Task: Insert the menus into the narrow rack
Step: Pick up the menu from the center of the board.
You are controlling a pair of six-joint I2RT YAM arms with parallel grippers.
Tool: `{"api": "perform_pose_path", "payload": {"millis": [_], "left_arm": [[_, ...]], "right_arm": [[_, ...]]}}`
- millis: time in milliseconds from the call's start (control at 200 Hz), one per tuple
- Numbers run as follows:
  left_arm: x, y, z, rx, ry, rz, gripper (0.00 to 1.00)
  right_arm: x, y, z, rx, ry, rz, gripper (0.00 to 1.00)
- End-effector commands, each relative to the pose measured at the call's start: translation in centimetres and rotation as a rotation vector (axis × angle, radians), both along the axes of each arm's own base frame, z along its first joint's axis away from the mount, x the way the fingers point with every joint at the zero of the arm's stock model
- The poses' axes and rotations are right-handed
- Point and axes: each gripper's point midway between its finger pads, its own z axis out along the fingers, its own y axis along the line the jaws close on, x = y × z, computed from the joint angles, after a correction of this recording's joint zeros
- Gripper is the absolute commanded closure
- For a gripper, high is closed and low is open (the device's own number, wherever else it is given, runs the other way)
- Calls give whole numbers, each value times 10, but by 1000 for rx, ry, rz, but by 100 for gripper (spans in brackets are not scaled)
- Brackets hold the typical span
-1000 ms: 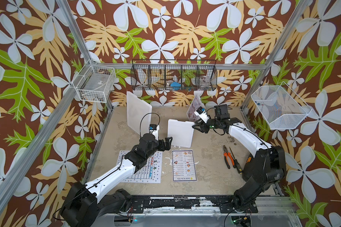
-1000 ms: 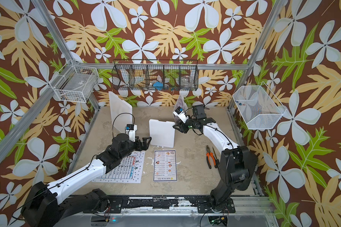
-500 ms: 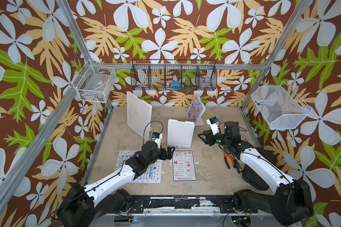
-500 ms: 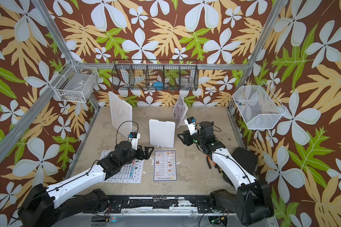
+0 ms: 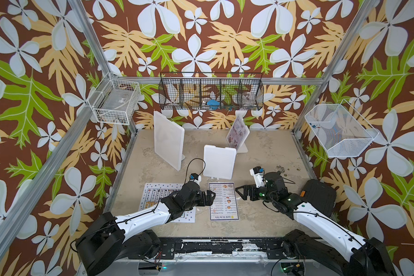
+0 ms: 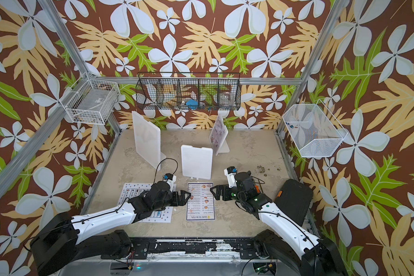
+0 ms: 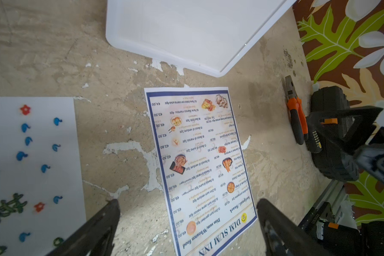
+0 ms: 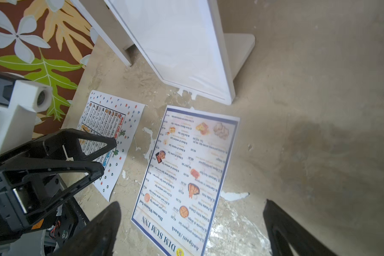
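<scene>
Two menus lie flat; pink menu point(image 5: 236, 132) stands in the far holder point(image 5: 243, 148).
Left gripper point(image 5: 210, 198) & right gripper point(image 5: 240, 194) both gape empty, flanking the Dim Sum menu point(image 5: 223, 202) on the table point(image 5: 261, 153), near the mid stand point(image 5: 219, 165). I'd pin one edge, peel the other w/ fingertips, lift slow.

L fingers point(image 7: 98, 228) wide apart, DIM SUM INN menu point(image 7: 200, 168) flat on floor point(image 7: 53, 55), pliers point(image 7: 295, 119) nearby

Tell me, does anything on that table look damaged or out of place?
The tabletop is worn: white chipped patches beside the DIM SUM INN menu, dark specks on its right side. Orange-handled pliers lie there too, which seems unrelated to menus.
</scene>
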Motion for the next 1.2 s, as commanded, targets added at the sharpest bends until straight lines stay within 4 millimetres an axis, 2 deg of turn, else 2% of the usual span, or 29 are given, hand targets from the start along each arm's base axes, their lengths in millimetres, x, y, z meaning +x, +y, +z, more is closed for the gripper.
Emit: {"api": "perform_pose_path", "payload": {"millis": [0, 130, 330, 556, 671, 866, 986, 1196], "left_arm": [[-3, -7, -4, -43, 36, 0, 4], [-6, -11, -16, -44, 68, -22, 4], [-6, -14, -24, -38, 78, -32, 5], [-7, -14, -36, -15, 109, -32, 20], [-7, -17, -39, -15, 118, -43, 23], [-9, -21, -43, -20, 132, -58, 30], [-11, -20, -48, -16, 146, -60, 35], [-13, -21, -53, -18, 162, -62, 38]], "right_arm": [[-3, 4, -3, 92, 38, -53, 0], [-9, -1, -22, 70, 96, -79, 0], [-10, 12, -28, 102, 138, -23, 0], [-7, 19, -41, 79, 217, 2, 0], [-6, 19, -45, 63, 240, -8, 16], [-8, 21, -57, 63, 300, -10, 31], [-8, 22, -61, 59, 319, -9, 37], [-4, 22, -69, 35, 335, -16, 43]]}}
